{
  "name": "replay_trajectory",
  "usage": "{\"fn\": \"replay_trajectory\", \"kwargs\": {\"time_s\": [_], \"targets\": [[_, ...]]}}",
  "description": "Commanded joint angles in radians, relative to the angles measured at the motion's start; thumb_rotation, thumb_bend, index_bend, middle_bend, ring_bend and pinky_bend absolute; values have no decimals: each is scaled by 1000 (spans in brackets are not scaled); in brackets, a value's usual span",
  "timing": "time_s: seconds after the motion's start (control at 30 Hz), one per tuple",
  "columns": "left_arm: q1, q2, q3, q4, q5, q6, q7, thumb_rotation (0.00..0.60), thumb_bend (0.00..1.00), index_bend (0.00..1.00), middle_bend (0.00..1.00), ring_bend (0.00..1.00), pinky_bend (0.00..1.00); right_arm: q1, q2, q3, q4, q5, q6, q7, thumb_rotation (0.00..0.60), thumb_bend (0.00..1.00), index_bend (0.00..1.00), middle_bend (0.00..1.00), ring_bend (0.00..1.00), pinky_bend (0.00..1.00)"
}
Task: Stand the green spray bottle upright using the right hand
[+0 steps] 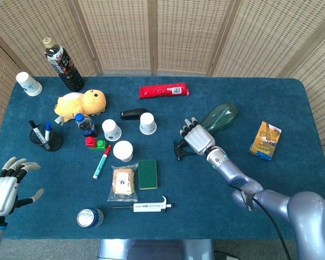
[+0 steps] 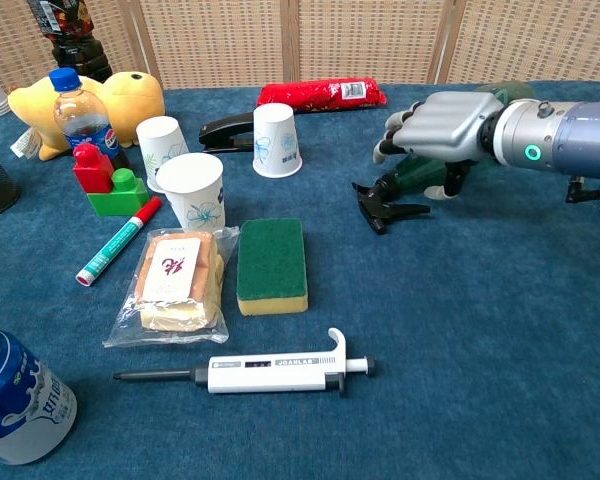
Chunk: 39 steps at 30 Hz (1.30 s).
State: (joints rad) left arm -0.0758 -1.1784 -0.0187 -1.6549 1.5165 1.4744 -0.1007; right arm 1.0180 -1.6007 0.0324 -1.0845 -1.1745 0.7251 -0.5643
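The green bottle (image 1: 219, 116) lies on its side right of centre in the head view, black trigger head (image 2: 383, 203) pointing toward the middle of the table, and the right hand (image 2: 435, 130) arches over its neck with fingers still open, not yet closed around it. It looks like light, smooth, see-through plastic that could roll or slip, so the narrow neck just behind the trigger seems the surest hold. The blue cloth (image 1: 292, 103) should give some grip, with bare room around the bottle; the left hand (image 1: 4, 189) hangs empty and spread at lower left.
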Motion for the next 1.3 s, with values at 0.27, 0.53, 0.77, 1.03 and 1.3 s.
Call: {"fn": "replay_trajectory", "kwargs": {"time_s": [0.27, 0.53, 0.77, 1.03, 1.3], "targets": [[4, 8, 2, 5, 3, 6, -37, 600, 280, 295, 311, 187, 47, -2, -40, -6, 76, -90, 9, 65, 600, 440, 498, 461, 301, 384], [4, 4, 2, 12, -4, 0, -48, 600, 280, 295, 311, 187, 47, -11, -48, 10, 126, -190, 57, 280, 600, 452, 643, 643, 502, 587], [1, 0, 1, 14, -7, -5, -50, 600, 280, 287, 311, 188, 49, -29, -28, 53, 111, -214, 110, 451, 600, 451, 666, 659, 522, 615], [4, 0, 0, 13, -19, -9, -56, 600, 280, 285, 311, 188, 58, -75, 47, 177, -7, -128, 171, 643, 600, 451, 678, 661, 523, 618], [10, -12, 3, 8, -26, -10, -54, 600, 281, 286, 312, 188, 56, -142, 141, 339, -167, 35, 198, 866, 600, 451, 677, 663, 523, 619]]}}
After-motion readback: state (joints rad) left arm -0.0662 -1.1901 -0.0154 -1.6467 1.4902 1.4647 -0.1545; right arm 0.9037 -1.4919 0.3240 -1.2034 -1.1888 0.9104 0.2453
